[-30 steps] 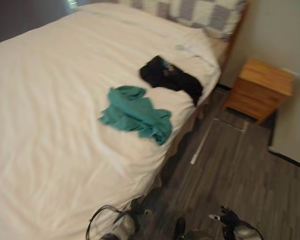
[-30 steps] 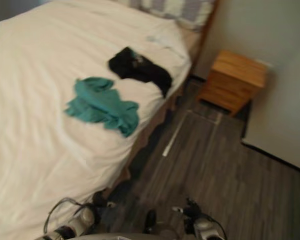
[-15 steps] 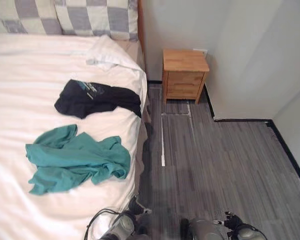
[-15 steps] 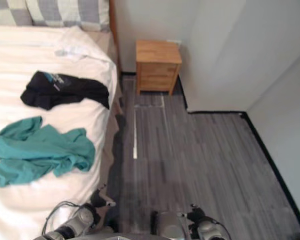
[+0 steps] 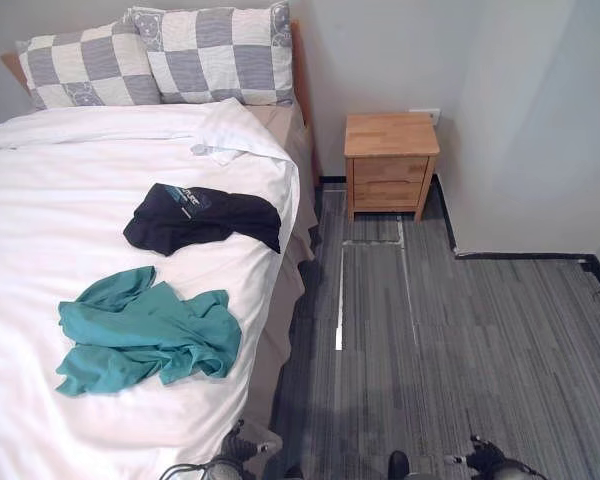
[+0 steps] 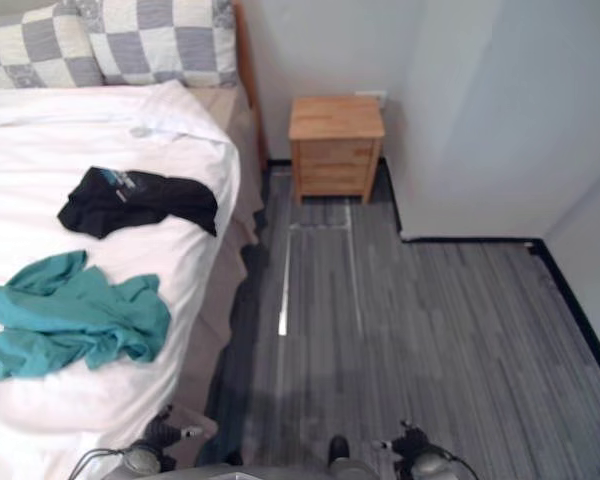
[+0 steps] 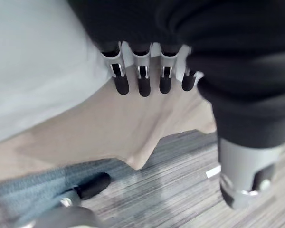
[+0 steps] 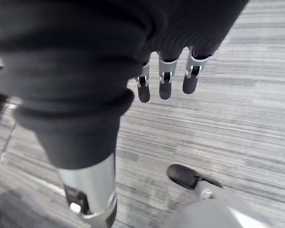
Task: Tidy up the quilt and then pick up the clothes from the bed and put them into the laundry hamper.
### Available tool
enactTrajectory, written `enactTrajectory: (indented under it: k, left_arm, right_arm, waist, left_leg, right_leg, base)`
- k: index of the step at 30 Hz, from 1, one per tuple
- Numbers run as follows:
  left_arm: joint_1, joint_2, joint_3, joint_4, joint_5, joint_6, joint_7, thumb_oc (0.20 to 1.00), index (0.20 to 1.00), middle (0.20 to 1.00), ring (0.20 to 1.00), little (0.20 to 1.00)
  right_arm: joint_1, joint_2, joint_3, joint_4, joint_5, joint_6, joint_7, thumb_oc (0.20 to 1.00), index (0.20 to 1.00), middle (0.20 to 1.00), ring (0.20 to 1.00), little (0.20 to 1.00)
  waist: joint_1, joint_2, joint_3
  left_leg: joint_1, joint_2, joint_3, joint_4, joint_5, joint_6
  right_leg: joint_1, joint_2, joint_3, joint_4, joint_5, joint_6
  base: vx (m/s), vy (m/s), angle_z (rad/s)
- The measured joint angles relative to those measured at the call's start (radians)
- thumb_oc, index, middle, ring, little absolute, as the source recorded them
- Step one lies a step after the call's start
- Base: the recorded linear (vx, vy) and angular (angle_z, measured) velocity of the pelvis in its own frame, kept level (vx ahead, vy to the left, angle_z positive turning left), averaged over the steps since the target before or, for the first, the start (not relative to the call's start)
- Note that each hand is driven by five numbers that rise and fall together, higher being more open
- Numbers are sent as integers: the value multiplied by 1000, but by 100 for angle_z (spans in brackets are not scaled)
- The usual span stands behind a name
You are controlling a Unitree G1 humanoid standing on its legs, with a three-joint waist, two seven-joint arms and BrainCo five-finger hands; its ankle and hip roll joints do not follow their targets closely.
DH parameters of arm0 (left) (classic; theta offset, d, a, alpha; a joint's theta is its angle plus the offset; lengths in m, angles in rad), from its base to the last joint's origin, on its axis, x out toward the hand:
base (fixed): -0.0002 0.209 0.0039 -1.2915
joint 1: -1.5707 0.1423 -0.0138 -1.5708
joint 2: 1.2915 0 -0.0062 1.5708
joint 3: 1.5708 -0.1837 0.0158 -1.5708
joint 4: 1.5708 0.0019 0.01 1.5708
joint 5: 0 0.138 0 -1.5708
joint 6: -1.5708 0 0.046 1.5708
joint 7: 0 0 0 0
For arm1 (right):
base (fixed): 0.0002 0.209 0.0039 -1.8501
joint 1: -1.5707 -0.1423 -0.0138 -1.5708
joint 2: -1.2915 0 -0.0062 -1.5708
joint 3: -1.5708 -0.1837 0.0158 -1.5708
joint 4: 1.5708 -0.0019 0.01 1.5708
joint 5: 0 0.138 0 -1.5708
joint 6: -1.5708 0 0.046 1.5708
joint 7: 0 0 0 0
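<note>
Both hands hang empty with fingers straight and relaxed — the left hand (image 7: 141,71) beside the tan bed skirt (image 7: 109,128) under the white quilt (image 5: 50,260), the right hand (image 8: 164,76) over the grey plank floor (image 5: 450,340). At left of the head views, the quilt lies spread over the bed, one corner folded back near two checked pillows (image 5: 155,60) at the top. A teal garment (image 5: 140,335) lies crumpled at lower left on the quilt; a black garment (image 5: 200,215) lies just above it, apart — its end reaching the bed's edge. A wooden nightstand (image 5: 390,160) stands by the wall at upper centre.
</note>
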Motion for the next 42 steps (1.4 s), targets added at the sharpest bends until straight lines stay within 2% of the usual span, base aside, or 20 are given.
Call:
enactTrajectory:
  k: [6, 9, 12, 15, 17, 18, 20, 22, 23, 25, 27, 29, 31, 34, 36, 37, 38, 39, 40, 42]
  left_arm:
    - [10, 10, 30, 76, 3, 13, -16, 1000, 1000, 1000, 1000, 1000]
    - [-1, 34, 64, 124, -4, 13, -20, 1000, 1000, 1000, 1000, 1000]
    - [0, 26, 78, 144, -8, 15, -15, 1000, 1000, 1000, 1000, 1000]
    - [1, 11, 57, 135, -5, 19, -17, 1000, 1000, 1000, 1000, 1000]
    - [-7, -8, 30, 136, -5, 20, -17, 1000, 1000, 1000, 1000, 1000]
    - [-14, -11, 29, 138, -5, 21, -17, 1000, 1000, 1000, 1000, 1000]
    - [-15, -12, 27, 133, 3, 22, -23, 1000, 1000, 1000, 1000, 1000]
    - [-7, -8, 29, 141, 3, 29, -29, 1000, 1000, 1000, 1000, 1000]
    - [-9, 7, 21, 141, 3, 33, -30, 1000, 1000, 1000, 1000, 1000]
    - [-4, 27, 15, 135, 5, 47, -37, 1000, 1000, 1000, 1000, 1000]
    - [4, 21, -9, 131, 5, 57, -43, 1000, 1000, 1000, 1000, 1000]
    - [8, 40, -22, 131, 2, 56, -78, 1000, 1000, 1000, 1000, 1000]
    - [8, 42, -53, 122, 3, 69, -90, 1000, 1000, 1000, 1000, 1000]
    - [20, 44, -80, 114, 6, 66, -88, 1000, 1000, 1000, 1000, 1000]
    - [8, 40, -119, 96, 25, 63, -81, 1000, 1000, 1000, 1000, 1000]
    - [-3, 36, -123, 87, 29, 55, -69, 1000, 1000, 1000, 1000, 1000]
    - [3, 16, -155, 55, 60, 40, -44, 1000, 1000, 1000, 1000, 1000]
    - [15, 9, -154, 44, 62, 25, -34, 1000, 1000, 1000, 1000, 1000]
    - [8, 16, -132, 43, 60, 24, -34, 1000, 1000, 1000, 1000, 1000]
    - [-7, 27, -98, 13, 43, 19, -27, 1000, 1000, 1000, 1000, 1000]
  right_arm:
    - [37, 6, 6, 26, 1, 9, -4, 1000, 1000, 1000, 1000, 1000]
    - [15, 44, 7, 27, 1, 1, 0, 1000, 1000, 1000, 1000, 1000]
    - [-15, 31, 20, 26, 2, -9, 4, 1000, 1000, 1000, 1000, 1000]
    - [-49, 7, 51, 28, 1, -9, 12, 1000, 1000, 1000, 1000, 1000]
    - [-71, -1, 65, 51, 0, -11, 16, 1000, 1000, 1000, 1000, 1000]
    - [-74, 1, 71, 62, -1, -11, 17, 1000, 1000, 1000, 1000, 1000]
    - [-55, 18, 74, 67, -2, -10, 19, 1000, 1000, 1000, 1000, 1000]
    - [-31, 24, 78, 68, -3, -14, 18, 1000, 1000, 1000, 1000, 1000]
    - [-12, 39, 84, 72, -5, -16, 17, 1000, 1000, 1000, 1000, 1000]
    - [-11, 48, 86, 58, -40, -25, 17, 1000, 1000, 1000, 1000, 1000]
    - [-14, 44, 61, 6, -39, -25, 2, 1000, 1000, 1000, 1000, 1000]
    - [-7, 48, 63, -21, -40, -27, 2, 1000, 1000, 1000, 1000, 1000]
    - [-17, 55, 51, -53, -40, -26, -4, 1000, 1000, 1000, 1000, 1000]
    - [-48, 56, 60, -73, -40, -32, -1, 1000, 1000, 1000, 1000, 1000]
    - [-87, 56, 73, -43, -40, -33, -3, 1000, 1000, 1000, 1000, 1000]
    - [-101, 55, 71, -37, -40, -28, -2, 1000, 1000, 1000, 1000, 1000]
    - [-103, 53, 74, -29, -41, -25, -2, 1000, 1000, 1000, 1000, 1000]
    - [-103, 43, 72, -20, -49, -24, 1, 1000, 1000, 1000, 1000, 1000]
    - [-104, 47, 65, -9, -66, -25, 1, 1000, 1000, 1000, 1000, 1000]
    - [-92, 43, 82, -21, -78, -29, -5, 1000, 1000, 1000, 1000, 1000]
  waist:
    - [-31, -53, -3]
    - [11, -115, 18]
    - [49, -119, 39]
    - [78, -96, 40]
    - [89, -37, 41]
    - [95, -29, 43]
    - [137, -40, 51]
    - [147, -63, 39]
    - [156, -100, 19]
    - [126, -117, 22]
    - [78, -81, 34]
    - [51, -107, 25]
    - [26, -94, 36]
    - [-9, -91, 44]
    - [-65, -59, 53]
    - [-77, -50, 51]
    - [-60, -13, 35]
    - [-58, -9, 39]
    - [-54, -38, 44]
    - [2, -69, 31]
  left_leg:
    - [-19, -1, -4, 55, -1, -11]
    - [-188, -5, -25, 428, -34, -82]
    - [-318, 11, -33, 732, 53, -117]
    - [-349, -6, 30, 561, 32, -88]
    - [-329, -5, 116, 132, 64, -66]
    - [-321, -7, 131, 44, 80, -70]
    - [-322, -10, 135, 8, 139, -29]
    - [-290, -36, 129, 72, 136, -14]
    - [-270, -75, 137, 88, 115, 66]
    - [-207, -93, 157, 50, 71, 116]
    - [-143, -88, 147, 5, 79, 166]
    - [-98, -116, 131, 5, 29, 176]
    - [-54, -103, 97, 0, -4, 179]
    - [-3, -124, 66, 4, -62, 161]
    - [3, -122, 12, 1, -82, 142]
    - [16, -114, -6, 1, -95, 129]
    - [79, -61, -4, 1, -140, 95]
    - [93, -41, -22, 153, -176, 37]
    - [-3, -30, -32, 402, -182, 19]
    - [-196, -49, -101, 793, -30, -22]
  right_leg:
    - [3, 0, -23, -9, -15, -7]
    - [13, -34, -55, 17, -37, -49]
    - [75, -32, -37, -12, -53, -68]
    - [67, -40, -11, -12, -55, -71]
    - [52, -5, -13, -12, -63, -64]
    - [51, 6, -14, -12, -67, -66]
    - [83, 17, 3, -12, -95, -61]
    - [126, 5, 13, -12, -132, -44]
    - [144, -28, 26, 5, -144, -18]
    - [28, -63, 24, 327, -194, 57]
    - [-147, -96, 37, 704, -171, 117]
    - [-239, -138, 66, 875, -165, 128]
    - [-283, -112, 41, 800, -196, 79]
    - [-343, -102, 0, 447, -183, 83]
    - [-331, -113, -22, 101, -148, 101]
    - [-348, -120, -22, 44, -145, 105]
    - [-368, -96, -54, 213, -123, 50]
    - [-344, -77, -58, 289, -77, 43]
    - [-307, -77, -66, 275, -60, 47]
    - [-199, -77, -74, 135, -61, 50]
  base:
    - [208, -181, 6]
    - [182, -200, -17]
    - [445, -90, -16]
    - [578, 118, -28]
    - [690, 82, -9]
    - [393, -2, 2]
    - [481, 42, -20]
    - [494, 107, -31]
    - [592, 185, -46]
    - [520, 195, -36]
    - [382, 100, 14]
    - [687, 31, 31]
    - [694, -113, 37]
    - [766, -192, 49]
    - [621, -198, 92]
    - [658, -280, 118]
    - [749, -405, 80]
    - [610, -355, 62]
    - [443, -316, 36]
    - [506, -210, -57]
